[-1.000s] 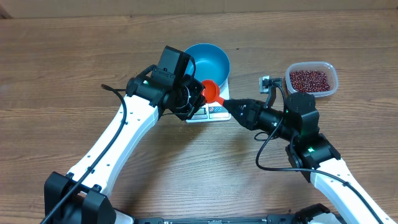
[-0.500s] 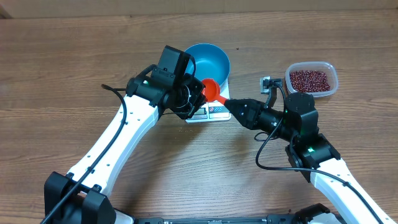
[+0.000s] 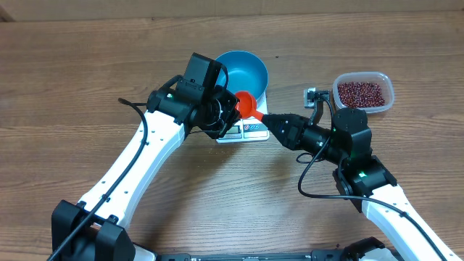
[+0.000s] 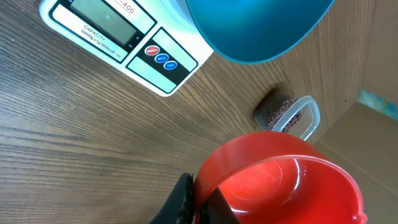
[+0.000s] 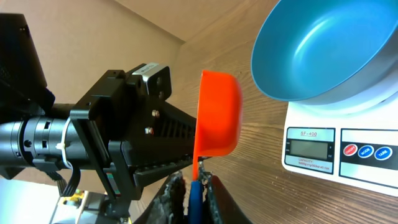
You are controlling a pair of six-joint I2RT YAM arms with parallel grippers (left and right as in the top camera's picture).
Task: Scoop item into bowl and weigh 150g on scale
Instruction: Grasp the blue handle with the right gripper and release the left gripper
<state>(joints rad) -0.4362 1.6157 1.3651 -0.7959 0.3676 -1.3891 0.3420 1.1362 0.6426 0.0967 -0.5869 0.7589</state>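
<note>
Task status: early stage, with no transfer made. The bowl [image 3: 243, 69] sits on the scale [image 4: 124, 37] at the centre of the counter [image 3: 72, 65], and its interior is bare blue (no beans show in it from overhead or from the right wrist). The scale display gives no legible reading. The red scoop [image 5: 217, 112] hangs in the air just in front of the bowl, cup turned on its side and empty. All the beans [image 3: 360, 91] lie in the clear tub [image 3: 388, 98] at the right, well apart from the scale. Remaining, by judgement: carry the scoop to the tub, load it, tip it into the bowl, and repeat until the scale shows the target weight. Left fingers [image 4: 180, 198]: pressed together on the cup end of the scoop, its rim against them. Right fingers [image 5: 171, 196]: drawn in narrow, one on each side of the scoop handle, pinching it as far as the right wrist view shows, so both arms hold the scoop at once
</note>
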